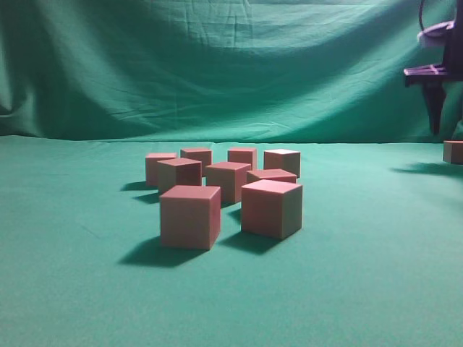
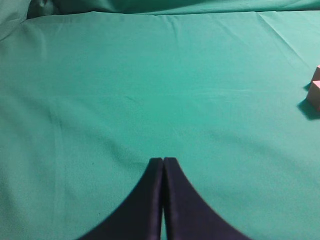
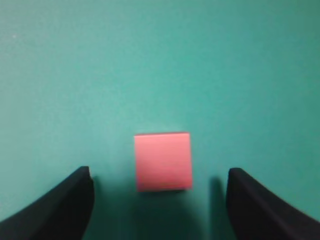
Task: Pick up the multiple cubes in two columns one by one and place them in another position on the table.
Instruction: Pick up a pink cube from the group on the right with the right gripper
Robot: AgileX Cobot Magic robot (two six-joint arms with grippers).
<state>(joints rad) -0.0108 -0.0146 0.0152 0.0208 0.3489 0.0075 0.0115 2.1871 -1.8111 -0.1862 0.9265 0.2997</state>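
Observation:
Several reddish-pink cubes stand in a loose group mid-table, the nearest pair being the left front cube [image 1: 190,216] and the right front cube [image 1: 271,208]. One more cube [image 1: 453,151] sits apart at the far right edge. My right gripper [image 1: 435,123] hangs above it. In the right wrist view this gripper [image 3: 160,175] is open and empty, and the lone cube [image 3: 163,155] lies on the cloth below, between the jaws. My left gripper [image 2: 163,161] is shut and empty over bare green table [image 2: 150,90]. It is out of the exterior view.
Two cube edges [image 2: 316,92] show at the right border of the left wrist view. The green cloth backdrop [image 1: 217,65] rises behind the table. Open cloth lies left of and in front of the cube group.

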